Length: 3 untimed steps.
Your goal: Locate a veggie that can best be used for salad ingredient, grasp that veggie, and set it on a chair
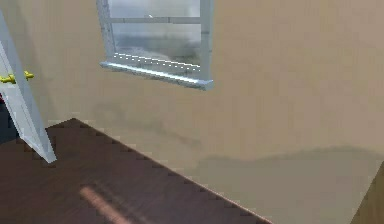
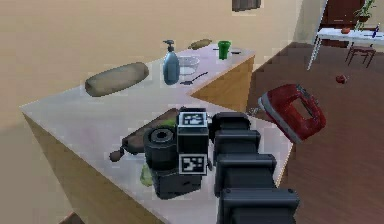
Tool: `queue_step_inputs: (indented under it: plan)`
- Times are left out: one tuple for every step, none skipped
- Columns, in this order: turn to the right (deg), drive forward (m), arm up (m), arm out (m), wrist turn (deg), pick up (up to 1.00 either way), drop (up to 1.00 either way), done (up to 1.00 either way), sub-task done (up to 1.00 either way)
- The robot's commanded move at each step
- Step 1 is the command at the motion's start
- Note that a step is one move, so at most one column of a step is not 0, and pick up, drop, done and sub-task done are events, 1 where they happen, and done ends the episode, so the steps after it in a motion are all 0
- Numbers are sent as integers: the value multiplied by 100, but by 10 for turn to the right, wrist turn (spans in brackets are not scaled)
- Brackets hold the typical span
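Two white marker squares (image 2: 192, 140) cap the arm (image 2: 245, 185). At their 9 o'clock the pincer (image 2: 155, 155) sits over the worktop (image 2: 70, 112). I cannot tell how its grip stands, nor whether it holds anything. A pale-green blob (image 2: 147, 176), possibly the veggie, shows at its 6 o'clock. Farther out I see a blue bottle (image 2: 172, 66) at 12, a brown loaf (image 2: 115, 78) at 11, a green cup (image 2: 224, 48) at 1 and a red appliance (image 2: 296, 110) at 2.
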Motion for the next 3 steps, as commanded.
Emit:
queue_step_inputs:
  plan:
    - [0,0,-10,0,0,0,0,0,0]
    - [0,0,0,0,0,100,0,0,0]
    - [0,0,10,0,0,0,0,0,0]
